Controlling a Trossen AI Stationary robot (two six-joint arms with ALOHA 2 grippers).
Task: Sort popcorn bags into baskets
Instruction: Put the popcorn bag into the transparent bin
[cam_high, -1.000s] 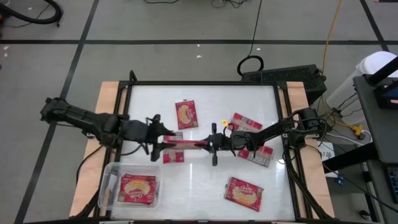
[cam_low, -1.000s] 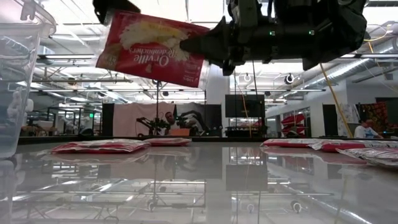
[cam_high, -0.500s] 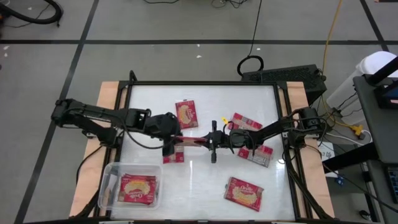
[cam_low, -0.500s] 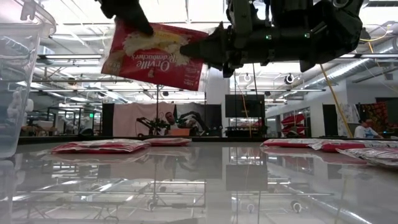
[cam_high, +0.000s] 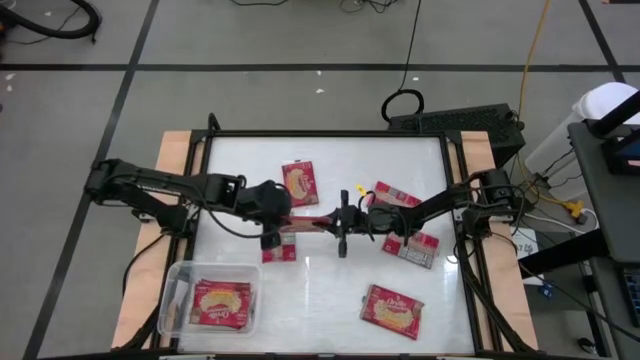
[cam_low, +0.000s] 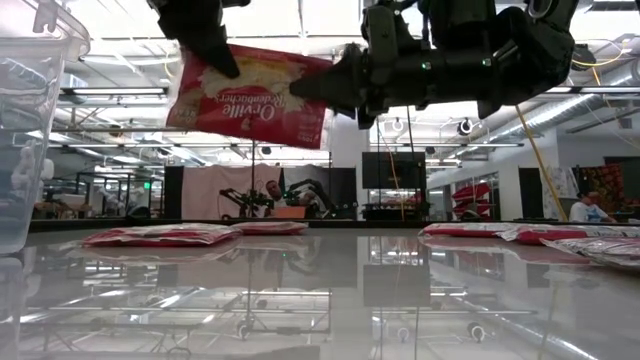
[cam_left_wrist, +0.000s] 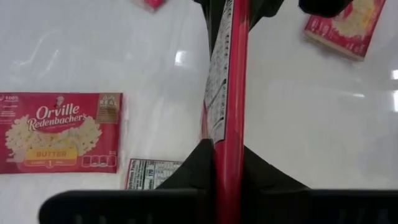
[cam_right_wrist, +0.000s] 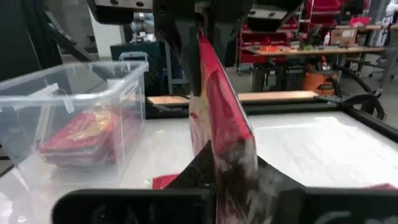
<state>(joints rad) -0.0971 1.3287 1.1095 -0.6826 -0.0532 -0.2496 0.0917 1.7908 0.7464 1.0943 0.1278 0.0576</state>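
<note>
Jaws of both grippers, left (cam_high: 283, 221) and right (cam_high: 336, 221), clamp one raised popcorn bag (cam_low: 250, 95).

— Where does everything sit on the white glossy tabletop (cam_high: 330, 290)?

— The clear plastic rectangular tub (cam_high: 176, 300) is at the front left corner, with a stack of red popcorn packets (cam_high: 221, 302) lying in it. Mid-table, above the surface, one red popcorn bag held on edge (cam_high: 305, 222) hangs between the left pincer (cam_high: 272, 217) and the right pincer (cam_high: 340, 222), one at each end.

— And the loose ones?

— One packet face up (cam_high: 299, 183) lies just behind the held bag, a pair of overlapping packets (cam_high: 400, 198) to the right, and a lone packet (cam_high: 392, 310) at front right.
</note>
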